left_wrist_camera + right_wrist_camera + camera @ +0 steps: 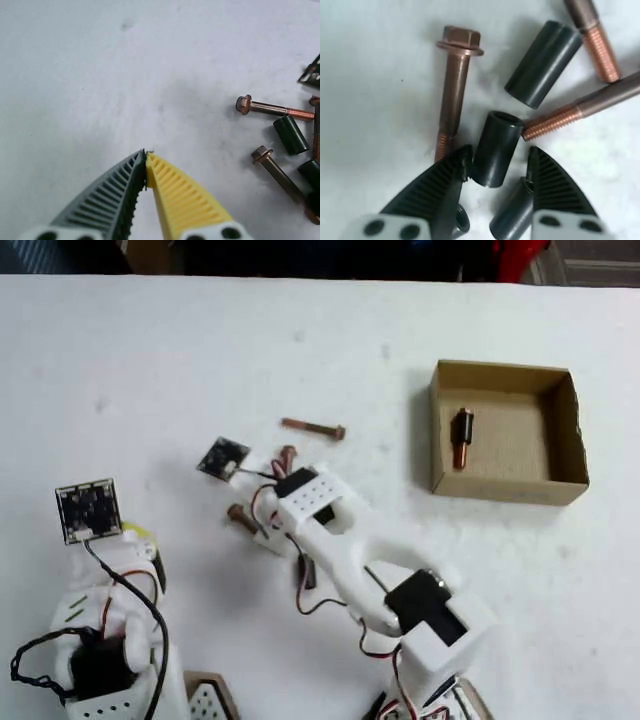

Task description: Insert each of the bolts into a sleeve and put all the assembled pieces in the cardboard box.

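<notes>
Nearest the arm bases and farthest from the cardboard box (505,484), the left gripper (146,156) hangs over bare table (75,75). Its grey and yellow fingers are pressed tip to tip with nothing between them. It looks held aside there so the other arm has room, ready for when a bolt needs holding.

Closer to the box, the right gripper (498,156) sits low over the heap of loose parts. Its jaws stand partly open astride a black sleeve (497,140) that lies on the table. One fingertip is at the sleeve's side and the other is a little off it, so nothing is pinched yet. The jaws cross the sleeve's round body rather than its ends, which probably lets a squeeze seat it squarely and leave the bore free for a bolt.

The heap is crowded. A second sleeve (512,217) lies right under the jaws, a bolt (455,85) lies alongside, and a third sleeve (543,62) and the threaded ends of two more bolts (600,107) are close by. Closing here could nudge or catch a neighbour.

Nearer the box again, a lone bolt (313,428) lies by itself on the table, apart from the heap.

Inside the box, one assembled piece (462,437) rests on the floor, close to the wall that faces the heap. With one piece boxed and several bolts and sleeves loose, the task looks to be in its early part.
</notes>
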### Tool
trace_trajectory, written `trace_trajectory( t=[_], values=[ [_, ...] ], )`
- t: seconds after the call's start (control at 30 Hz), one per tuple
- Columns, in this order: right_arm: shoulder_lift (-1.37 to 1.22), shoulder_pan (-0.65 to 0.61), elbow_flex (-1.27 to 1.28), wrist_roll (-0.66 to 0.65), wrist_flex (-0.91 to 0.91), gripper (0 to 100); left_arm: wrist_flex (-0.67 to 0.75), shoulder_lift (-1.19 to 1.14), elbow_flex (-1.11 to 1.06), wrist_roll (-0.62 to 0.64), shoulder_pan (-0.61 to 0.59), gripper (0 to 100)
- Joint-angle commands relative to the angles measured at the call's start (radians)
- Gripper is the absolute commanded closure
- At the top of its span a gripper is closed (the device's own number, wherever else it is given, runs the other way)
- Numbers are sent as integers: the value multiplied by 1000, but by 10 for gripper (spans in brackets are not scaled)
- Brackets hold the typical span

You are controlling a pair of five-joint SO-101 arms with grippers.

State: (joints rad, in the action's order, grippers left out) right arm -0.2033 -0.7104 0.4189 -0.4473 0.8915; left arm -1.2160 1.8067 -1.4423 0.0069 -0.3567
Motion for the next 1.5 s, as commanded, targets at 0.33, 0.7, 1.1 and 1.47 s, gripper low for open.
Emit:
trace_trajectory(
  t=[0.33, 0.7, 1.1, 1.47],
  values=[
    [-70, -15, -101, -18, -24, 915, 18, 4, 21, -11, -10, 977],
    [-70, -8, -193, -18, 130, 982, 26, 4, 2, -11, -10, 977],
    [329, 87, -190, -12, 315, 982, 26, 4, 0, -11, -4, 977],
    [786, 254, -170, -11, 476, 982, 28, 4, 0, -11, -2, 976]
  ],
)
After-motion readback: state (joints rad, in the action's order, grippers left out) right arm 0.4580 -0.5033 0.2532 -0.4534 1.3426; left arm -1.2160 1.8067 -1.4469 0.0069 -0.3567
